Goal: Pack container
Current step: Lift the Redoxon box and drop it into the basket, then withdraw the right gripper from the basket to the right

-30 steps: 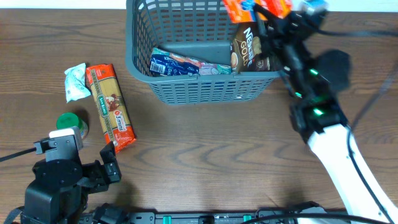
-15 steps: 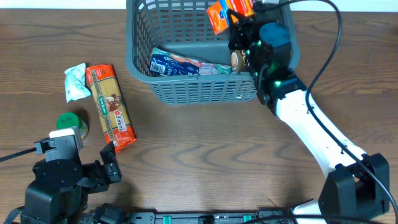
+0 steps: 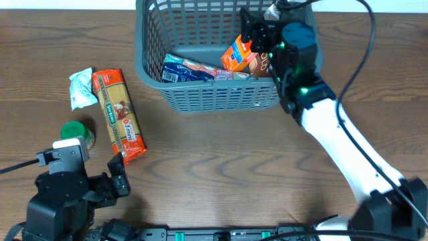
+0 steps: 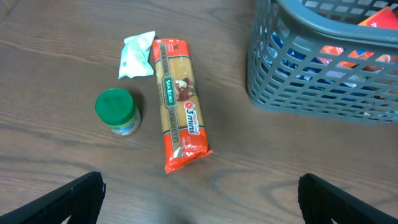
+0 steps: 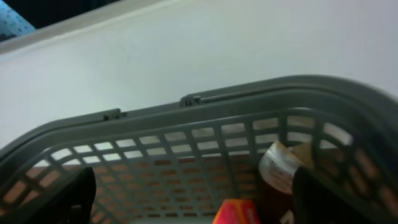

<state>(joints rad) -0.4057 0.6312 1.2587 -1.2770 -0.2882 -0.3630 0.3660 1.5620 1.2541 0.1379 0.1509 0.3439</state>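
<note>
Overhead: basket [image 3: 214,94] at far centre of surface [image 3: 221,154]. Right end effector [image 3: 257,28] over basket's right end, orange pack [image 3: 235,57] lying inside beneath it. Pasta pack [image 3: 118,115] left of basket, long axis near-to-far, slightly slanted.

Left wrist: left end effector [image 4: 199,190] fingers wide apart, empty. Pasta pack just ahead, so likely this arm's pick.

Right wrist: fingers apart, holding nothing; basket wall ahead.

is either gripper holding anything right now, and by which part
Nothing is held. The right gripper stands open above the orange packet lying in the basket; the left gripper is open too.
</note>
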